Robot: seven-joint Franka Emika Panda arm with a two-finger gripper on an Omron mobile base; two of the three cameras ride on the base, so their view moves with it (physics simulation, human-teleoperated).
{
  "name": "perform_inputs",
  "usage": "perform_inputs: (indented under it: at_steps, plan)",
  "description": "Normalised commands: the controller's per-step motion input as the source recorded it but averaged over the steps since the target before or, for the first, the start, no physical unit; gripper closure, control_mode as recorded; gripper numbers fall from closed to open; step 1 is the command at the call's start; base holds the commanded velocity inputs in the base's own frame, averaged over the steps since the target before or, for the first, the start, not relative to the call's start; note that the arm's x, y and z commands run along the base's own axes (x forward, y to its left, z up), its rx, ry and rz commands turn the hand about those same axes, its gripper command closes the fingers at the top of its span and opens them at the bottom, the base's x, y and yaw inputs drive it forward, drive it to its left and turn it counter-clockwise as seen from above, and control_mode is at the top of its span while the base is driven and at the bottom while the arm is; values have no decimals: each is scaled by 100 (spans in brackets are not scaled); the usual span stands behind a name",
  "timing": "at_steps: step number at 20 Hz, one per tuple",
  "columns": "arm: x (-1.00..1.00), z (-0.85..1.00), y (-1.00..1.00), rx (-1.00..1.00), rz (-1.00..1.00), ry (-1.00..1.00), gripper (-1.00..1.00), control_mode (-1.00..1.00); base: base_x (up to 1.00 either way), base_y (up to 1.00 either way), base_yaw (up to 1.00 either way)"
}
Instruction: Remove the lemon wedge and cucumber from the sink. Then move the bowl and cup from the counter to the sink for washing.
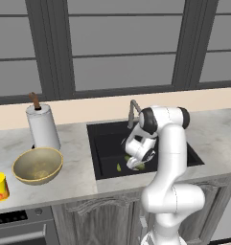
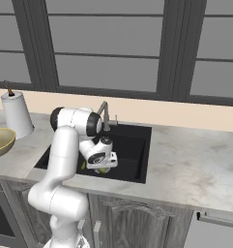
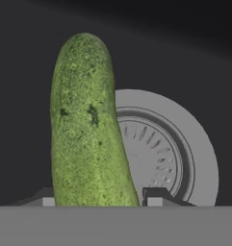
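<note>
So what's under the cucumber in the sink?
The cucumber lies on the black sink floor, over the silver drain's left part; that part is hidden.

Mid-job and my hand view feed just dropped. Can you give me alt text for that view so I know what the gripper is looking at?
A dark green cucumber stands lengthwise up the frame between the two finger tips of the gripper, on the black floor of the sink. It overlaps the left edge of the round silver drain behind it. Contact between the tips and the cucumber cannot be judged.
</note>
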Motion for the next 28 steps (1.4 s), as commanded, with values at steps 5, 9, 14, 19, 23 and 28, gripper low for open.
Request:
perform_inputs:
  at_steps: [5, 9, 14, 19, 23, 28]
  plan:
    - [-13, 0, -1, 3, 0, 1, 100, -100, 0, 0, 0]
    - [-21, 0, 1, 4, 0, 0, 100, -100, 0, 0, 0]
    - [-17, 7, 3, 5, 1, 3, 100, -100, 0, 0, 0]
    - [-15, 10, 6, 3, 6, -1, 100, -100, 0, 0, 0]
    - [-9, 14, 4, 0, 0, 0, 100, -100, 0, 0, 0]
    - [-1, 21, 4, 0, 0, 0, 100, -100, 0, 0, 0]
